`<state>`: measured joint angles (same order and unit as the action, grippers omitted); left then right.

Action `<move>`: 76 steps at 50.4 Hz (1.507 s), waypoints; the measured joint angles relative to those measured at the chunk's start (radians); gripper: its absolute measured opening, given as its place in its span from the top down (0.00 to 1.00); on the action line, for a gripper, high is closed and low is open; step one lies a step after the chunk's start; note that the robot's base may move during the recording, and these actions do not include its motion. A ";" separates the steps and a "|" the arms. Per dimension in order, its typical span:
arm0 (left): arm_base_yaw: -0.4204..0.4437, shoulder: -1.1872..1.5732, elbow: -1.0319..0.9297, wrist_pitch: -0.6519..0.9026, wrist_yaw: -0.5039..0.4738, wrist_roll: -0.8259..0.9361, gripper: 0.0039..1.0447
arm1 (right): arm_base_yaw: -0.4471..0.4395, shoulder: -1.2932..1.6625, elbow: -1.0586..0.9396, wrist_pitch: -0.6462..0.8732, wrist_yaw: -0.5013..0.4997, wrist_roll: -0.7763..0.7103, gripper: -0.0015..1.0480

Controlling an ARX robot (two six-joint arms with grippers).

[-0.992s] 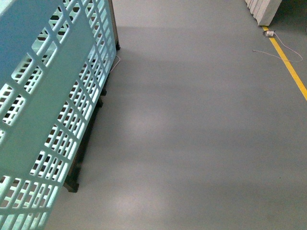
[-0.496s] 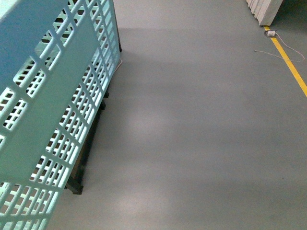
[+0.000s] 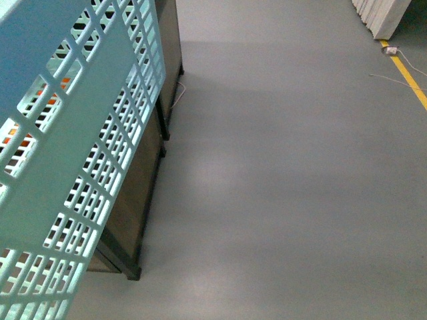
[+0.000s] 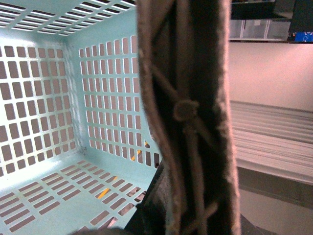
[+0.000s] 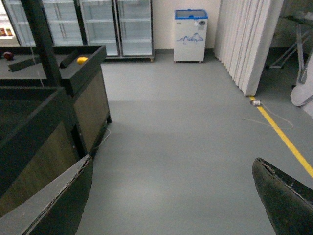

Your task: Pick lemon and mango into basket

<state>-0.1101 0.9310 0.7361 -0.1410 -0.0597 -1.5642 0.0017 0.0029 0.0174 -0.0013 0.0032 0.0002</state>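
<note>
The light-blue basket [image 3: 73, 147] hangs tilted at the left of the front view, its slotted wall filling that side. In the left wrist view I look into the empty basket [image 4: 49, 98], and its brown handle [image 4: 190, 112] runs close across the lens. My left gripper [image 4: 186, 218] is shut on that handle, its jaws mostly hidden behind it. My right gripper [image 5: 171, 196] is open over bare grey floor. A small yellow fruit that looks like the lemon [image 5: 82, 60] lies in a far bin of the dark stand. The mango is out of view.
Dark display stands [image 5: 73, 93] line the left side, their base [image 3: 143, 200] beneath the basket. Orange fruit [image 3: 63, 83] shows through the slots. Glass-door fridges [image 5: 117, 24], a white chest freezer [image 5: 190, 34] and a curtain [image 5: 249, 44] stand at the back. A yellow floor line [image 5: 283, 137] runs at right.
The front view has swung left: the dark stand now shows more beside the basket, and the yellow line has slid toward the right edge. Orange fruit now shows through the slots.
</note>
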 joint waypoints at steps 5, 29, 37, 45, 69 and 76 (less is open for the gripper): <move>0.000 0.001 0.000 0.000 0.000 0.000 0.96 | 0.000 0.000 0.000 0.000 -0.003 0.000 0.08; 0.001 0.000 0.000 -0.001 -0.004 0.003 0.96 | 0.000 0.000 0.000 0.000 -0.003 0.000 0.08; 0.001 0.000 0.000 -0.001 -0.003 0.003 0.96 | 0.000 0.000 0.000 0.000 -0.003 0.000 0.08; 0.001 0.000 0.000 -0.001 -0.003 0.003 0.96 | 0.000 0.000 0.000 0.000 -0.003 0.000 0.08; 0.002 0.001 0.000 -0.002 -0.004 0.003 0.96 | 0.000 0.000 0.000 0.000 -0.003 0.000 0.08; 0.002 0.001 0.000 -0.002 -0.002 0.003 0.96 | 0.000 0.000 0.000 0.000 -0.003 0.000 0.08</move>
<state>-0.1085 0.9318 0.7361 -0.1425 -0.0620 -1.5608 0.0017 0.0029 0.0174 -0.0017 0.0006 0.0006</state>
